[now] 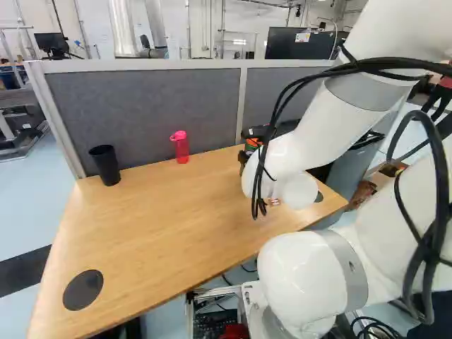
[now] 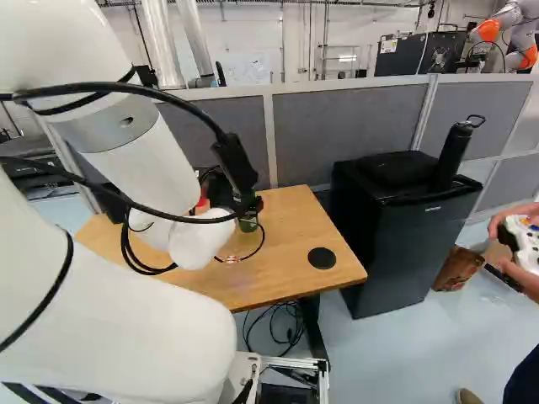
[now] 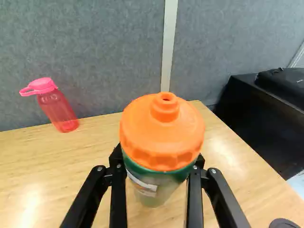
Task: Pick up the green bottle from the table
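A black cup (image 1: 107, 168) stands at 9 o'clock in the left base view, a pink bottle (image 1: 181, 149) at 10. At 3 o'clock in the right base view, a black cabinet (image 2: 413, 252) bears a black flask (image 2: 451, 158).

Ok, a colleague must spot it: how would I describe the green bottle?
Find the wooden table against the grey partition. Near its right end in the left base view, at the black gripper, is a green bottle. Its wide orange lid sets it apart from the pink bottle and black cup.
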You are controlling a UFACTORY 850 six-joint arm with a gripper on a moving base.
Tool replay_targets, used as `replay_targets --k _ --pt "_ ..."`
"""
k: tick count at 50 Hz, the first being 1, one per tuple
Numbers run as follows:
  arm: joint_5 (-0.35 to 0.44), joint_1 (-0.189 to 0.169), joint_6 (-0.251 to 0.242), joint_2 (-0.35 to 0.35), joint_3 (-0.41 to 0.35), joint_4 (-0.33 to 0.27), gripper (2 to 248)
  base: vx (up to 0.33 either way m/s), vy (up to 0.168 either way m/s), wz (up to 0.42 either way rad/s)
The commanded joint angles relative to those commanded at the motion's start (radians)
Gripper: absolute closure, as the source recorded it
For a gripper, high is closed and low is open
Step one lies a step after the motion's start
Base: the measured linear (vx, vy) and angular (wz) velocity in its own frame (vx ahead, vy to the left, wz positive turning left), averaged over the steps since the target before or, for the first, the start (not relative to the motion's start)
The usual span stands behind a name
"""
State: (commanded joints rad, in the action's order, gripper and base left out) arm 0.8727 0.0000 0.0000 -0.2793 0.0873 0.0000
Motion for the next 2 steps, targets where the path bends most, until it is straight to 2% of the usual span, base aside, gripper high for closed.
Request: replay_targets --k 2 --pt "0.0 0.0 0.0 0.0 0.0 0.0 137 0.0 0.0 0.0"
